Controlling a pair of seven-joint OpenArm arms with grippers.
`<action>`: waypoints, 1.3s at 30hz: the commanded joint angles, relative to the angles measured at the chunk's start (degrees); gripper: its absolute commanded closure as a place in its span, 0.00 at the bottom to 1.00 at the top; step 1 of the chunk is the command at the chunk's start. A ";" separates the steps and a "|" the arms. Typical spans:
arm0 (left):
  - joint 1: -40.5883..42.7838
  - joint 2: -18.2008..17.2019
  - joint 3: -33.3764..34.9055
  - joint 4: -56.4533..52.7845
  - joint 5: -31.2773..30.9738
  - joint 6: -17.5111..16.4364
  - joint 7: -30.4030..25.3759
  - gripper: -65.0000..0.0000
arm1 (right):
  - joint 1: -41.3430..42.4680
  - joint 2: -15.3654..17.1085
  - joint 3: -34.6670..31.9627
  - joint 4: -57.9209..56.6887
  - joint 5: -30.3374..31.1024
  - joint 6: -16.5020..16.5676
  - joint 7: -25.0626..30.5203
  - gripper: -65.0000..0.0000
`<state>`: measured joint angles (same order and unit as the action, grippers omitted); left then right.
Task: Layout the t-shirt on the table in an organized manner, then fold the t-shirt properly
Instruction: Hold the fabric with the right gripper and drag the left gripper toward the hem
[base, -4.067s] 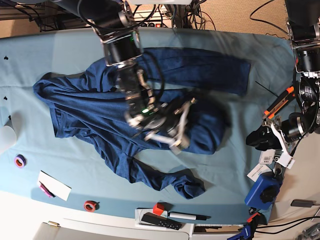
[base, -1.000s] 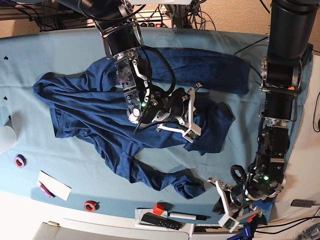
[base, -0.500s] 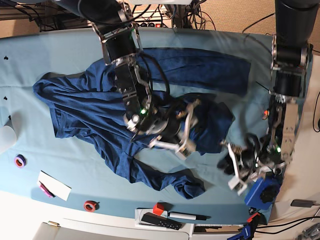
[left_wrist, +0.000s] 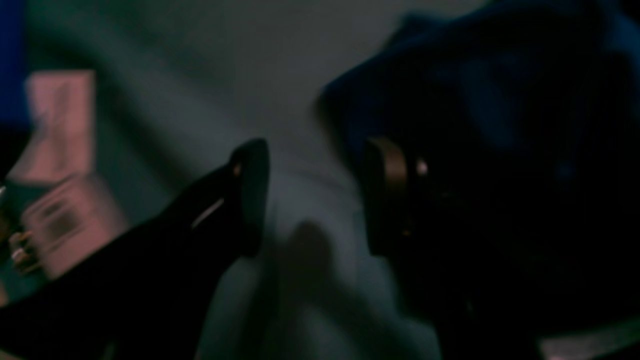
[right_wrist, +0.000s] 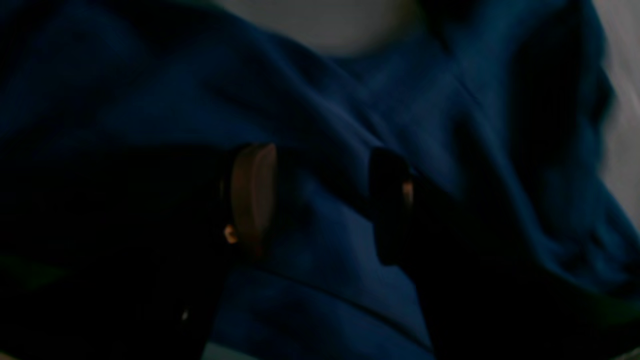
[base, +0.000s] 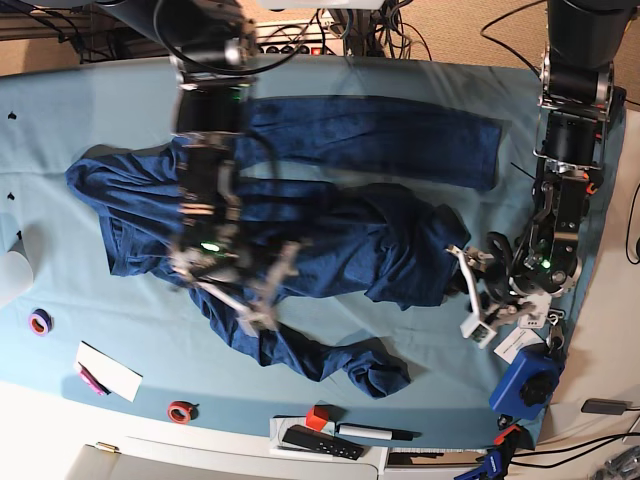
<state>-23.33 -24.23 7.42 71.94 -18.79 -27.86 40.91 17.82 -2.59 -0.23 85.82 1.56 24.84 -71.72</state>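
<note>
Both claws have shifted, right claw (base: 262, 290) and left claw (base: 472, 290) parted, empty; soft limp t-shirt (base: 330, 235) wants hem-edge grips.

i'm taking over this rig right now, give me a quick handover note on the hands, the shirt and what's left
Left hand: open, empty, over bare table beside the t-shirt's edge.
Right hand: open, empty, above shirt fabric.
T-shirt: on the table, bunched and wrinkled; one sleeve lies fairly straight along the far side, the other is crumpled toward the near edge.
Done: nothing finished.
Left: spread the shirt flat, straighten the sleeves, then fold.
</note>
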 joint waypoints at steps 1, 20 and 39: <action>-1.42 -1.29 -0.42 0.92 -0.48 -0.02 -1.11 0.52 | 0.76 1.70 1.14 0.81 1.75 -0.07 0.83 0.55; 4.83 -0.72 -0.42 -3.85 -15.06 -6.27 3.69 0.52 | -4.68 9.09 6.82 0.81 41.24 13.77 -4.37 0.55; -6.36 -1.46 -6.80 -3.23 -26.58 -6.71 6.56 1.00 | -7.78 9.09 6.82 0.74 28.89 12.98 1.27 0.55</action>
<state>-28.18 -25.34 0.82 67.79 -44.82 -34.39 48.40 8.97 6.33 6.37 85.73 29.78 37.63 -71.33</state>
